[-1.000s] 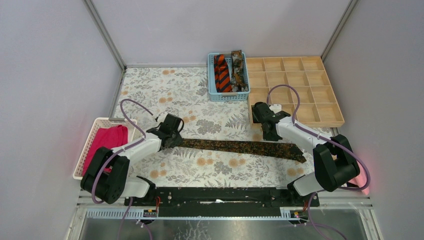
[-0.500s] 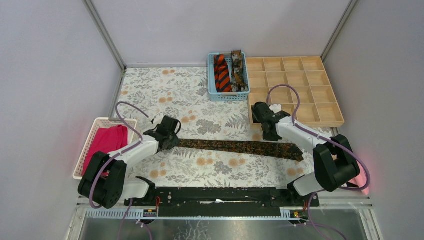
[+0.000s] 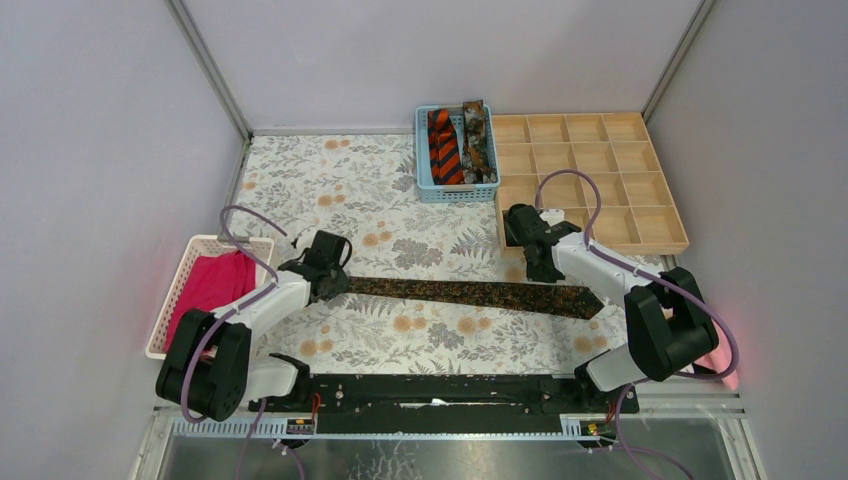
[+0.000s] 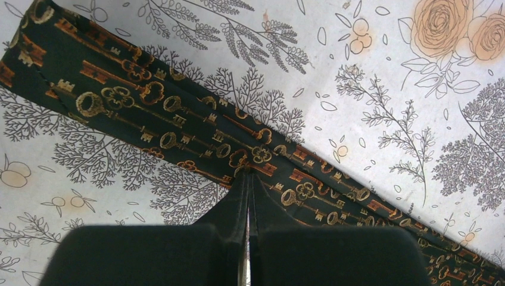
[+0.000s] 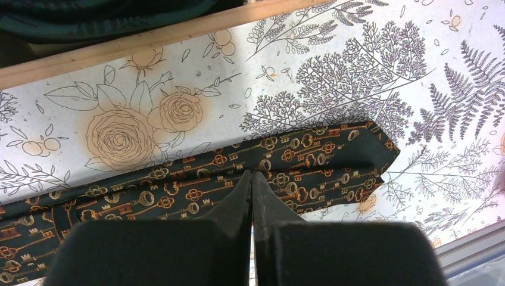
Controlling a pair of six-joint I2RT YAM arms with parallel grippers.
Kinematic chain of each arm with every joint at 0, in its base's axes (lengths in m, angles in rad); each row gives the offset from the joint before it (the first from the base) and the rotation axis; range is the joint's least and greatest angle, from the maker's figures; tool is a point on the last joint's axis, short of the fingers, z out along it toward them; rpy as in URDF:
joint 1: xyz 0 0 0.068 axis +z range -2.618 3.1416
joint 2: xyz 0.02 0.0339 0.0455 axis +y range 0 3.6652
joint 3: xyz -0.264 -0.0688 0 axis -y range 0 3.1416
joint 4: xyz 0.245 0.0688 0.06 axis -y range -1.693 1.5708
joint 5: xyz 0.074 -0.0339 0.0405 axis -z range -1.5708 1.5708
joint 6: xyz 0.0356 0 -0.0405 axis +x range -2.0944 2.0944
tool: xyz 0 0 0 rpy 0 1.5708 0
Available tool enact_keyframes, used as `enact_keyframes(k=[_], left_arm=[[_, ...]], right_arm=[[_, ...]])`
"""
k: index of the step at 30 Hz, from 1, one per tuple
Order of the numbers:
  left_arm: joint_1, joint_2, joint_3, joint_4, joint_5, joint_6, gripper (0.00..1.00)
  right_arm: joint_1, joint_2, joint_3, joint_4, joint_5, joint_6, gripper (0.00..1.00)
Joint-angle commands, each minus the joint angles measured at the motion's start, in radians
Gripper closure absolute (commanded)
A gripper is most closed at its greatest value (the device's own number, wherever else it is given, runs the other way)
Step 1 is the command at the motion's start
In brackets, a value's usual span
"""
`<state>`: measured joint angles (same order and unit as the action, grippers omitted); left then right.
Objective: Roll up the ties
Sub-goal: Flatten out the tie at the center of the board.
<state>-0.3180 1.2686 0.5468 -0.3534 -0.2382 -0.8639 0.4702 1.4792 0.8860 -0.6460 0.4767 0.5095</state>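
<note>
Your dark tie with gold keys (image 3: 470, 293) lies flat across the middle of the top view. Your left gripper (image 4: 247, 176) has its jaws pressed together, with the tips touching the tie near its left end. Your right gripper (image 5: 251, 174) is closed up too, tips just above the tie near its wide right end.

Dark key-print tie (image 3: 475, 293) (image 4: 149, 119) (image 5: 298, 161) lies flat and unrolled, one long strip slanting across the floral table (image 3: 330, 180), wide pointed end to the right; orange-and-black striped tie (image 3: 444, 147) and brown mottled tie (image 3: 478, 140) sit side by side in the blue basket (image 3: 422, 150) at the back.
</note>
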Motion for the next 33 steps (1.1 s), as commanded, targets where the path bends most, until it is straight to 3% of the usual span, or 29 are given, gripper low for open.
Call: enact_keyframes(k=[1,5,14,25,33], left_arm=[[0.008,0.005,-0.004,0.02,0.063,0.05,1.0],[0.008,-0.055,-0.002,0.064,0.159,0.063,1.0],[0.008,-0.168,0.065,0.015,0.159,0.113,0.95],[0.008,-0.218,0.044,0.026,0.189,0.14,0.95],[0.007,-0.234,0.018,0.055,0.234,0.144,0.97]], right_arm=[[-0.003,-0.006,-0.011,-0.023,-0.044,0.034,1.0],[0.053,-0.069,-0.044,-0.014,-0.103,0.058,1.0],[0.225,-0.065,-0.081,-0.028,-0.125,0.187,1.0],[0.235,0.024,-0.091,0.012,-0.077,0.251,1.0],[0.233,0.115,-0.069,-0.149,0.03,0.38,1.0]])
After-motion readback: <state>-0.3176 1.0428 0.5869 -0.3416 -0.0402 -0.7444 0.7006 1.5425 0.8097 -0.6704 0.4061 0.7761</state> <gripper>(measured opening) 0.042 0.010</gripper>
